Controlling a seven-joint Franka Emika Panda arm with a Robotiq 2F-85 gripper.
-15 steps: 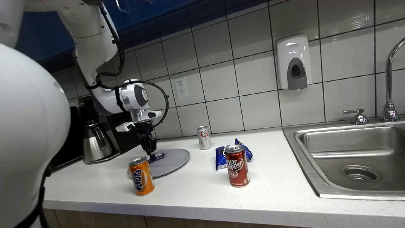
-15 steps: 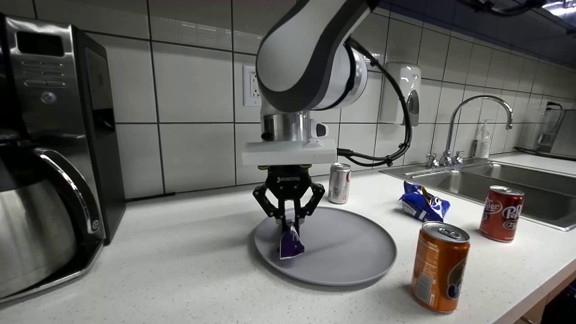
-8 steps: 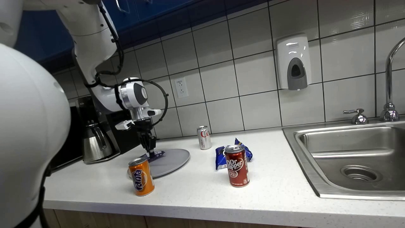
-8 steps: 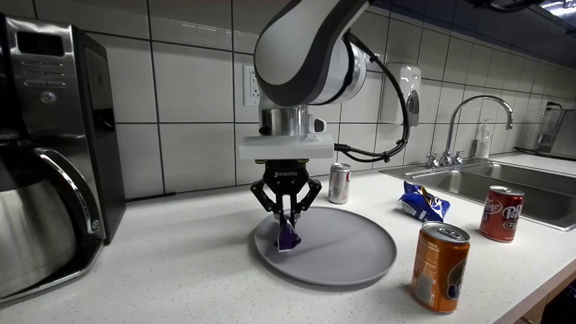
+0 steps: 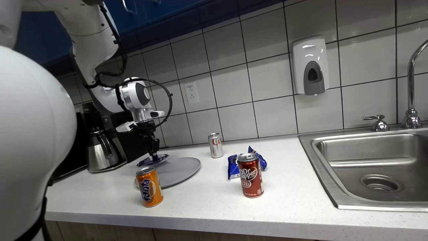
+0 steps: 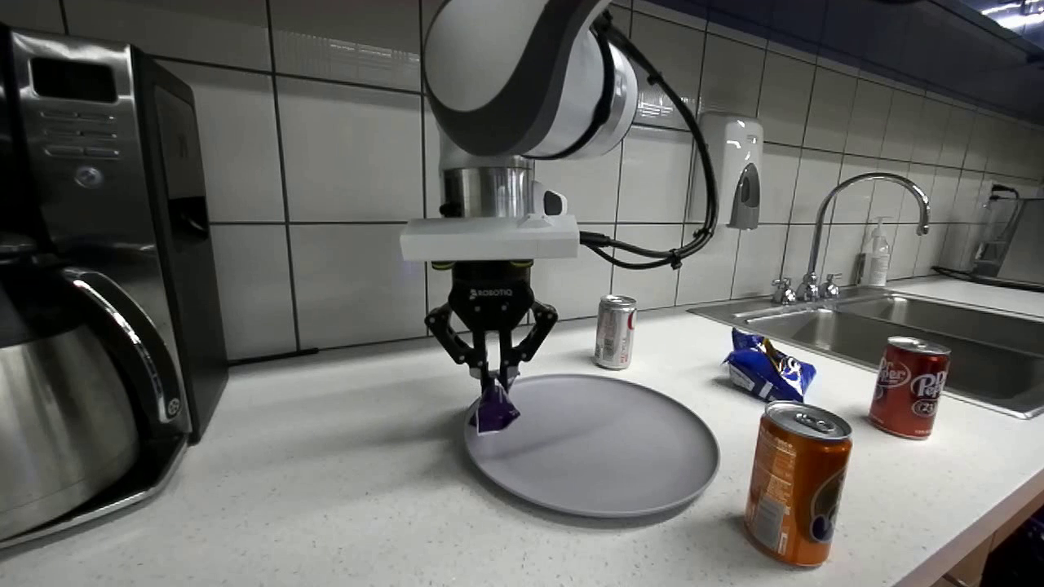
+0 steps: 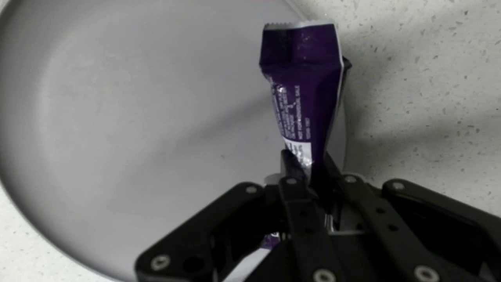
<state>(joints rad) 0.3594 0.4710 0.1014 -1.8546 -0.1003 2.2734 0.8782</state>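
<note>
In the "ROBOTIQ" end effector [image 6: 496,383], a purple packet [image 7: 307,90] is clamped.

Wrapper [image 7: 307,74]: glossy, creased film is seen
Plate [image 6: 603,448]: matt finish is shown
Sink [image 5: 367,160], three o'clock from plate: satiny metal is seen

In an exterior view, an orange can [image 6: 798,483] stood upright at the near right of the counter [image 6: 285,489], with a red can [image 6: 909,390] beyond it and farther right. A crumpled blue bag [image 6: 768,369] lay to the left of the red can, and a silver can [image 6: 615,332] stood at the far side, near the tiled wall [image 6: 356,277]. At the left was a coffee maker [image 6: 106,212]; at the far right, a sink [image 6: 728,309] with a curved tap [image 6: 817,232]. A soap dispenser [image 6: 726,167] hung on the wall
</note>
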